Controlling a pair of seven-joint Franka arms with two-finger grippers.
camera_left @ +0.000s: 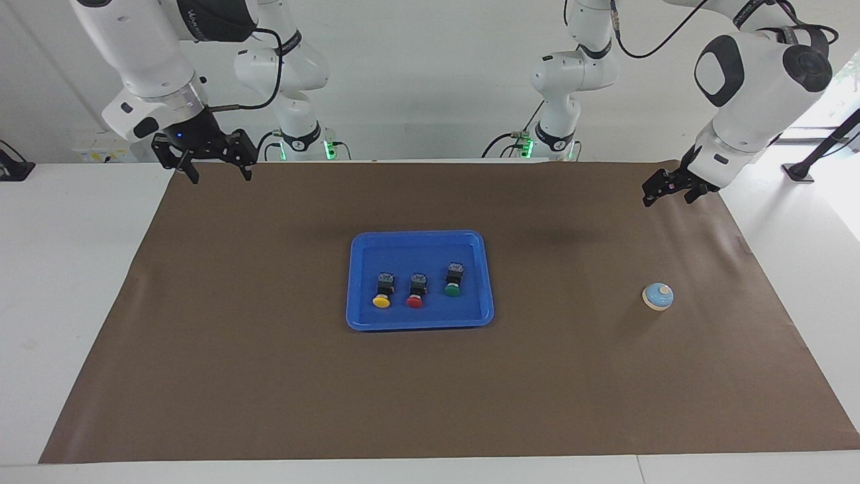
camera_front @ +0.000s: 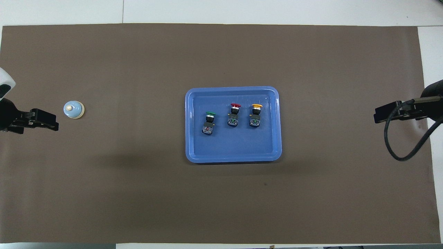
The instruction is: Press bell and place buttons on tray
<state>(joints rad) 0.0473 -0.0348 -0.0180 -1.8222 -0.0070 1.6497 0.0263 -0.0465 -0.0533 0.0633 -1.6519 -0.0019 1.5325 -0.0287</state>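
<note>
A bright-blue tray (camera_left: 420,235) (camera_front: 188,124) lies in the middle of the brown mat. Three buttons rest on their sides in it: yellow (camera_left: 381,296) (camera_front: 256,114), red (camera_left: 416,296) (camera_front: 234,114) and green (camera_left: 453,282) (camera_front: 209,122). The light-blue bell (camera_left: 658,296) (camera_front: 73,109) stands alone on the mat toward the left arm's end. My left gripper (camera_left: 668,196) (camera_front: 52,121) hangs open and empty over the mat's edge at that end, clear of the bell. My right gripper (camera_left: 220,176) (camera_front: 379,116) is open and empty, raised over the mat's edge at the right arm's end.
The brown mat (camera_left: 269,370) covers most of the white table (camera_left: 67,269). A black cable (camera_front: 398,145) loops down from the right arm's wrist. Both arm bases (camera_left: 557,134) stand at the robots' edge of the table.
</note>
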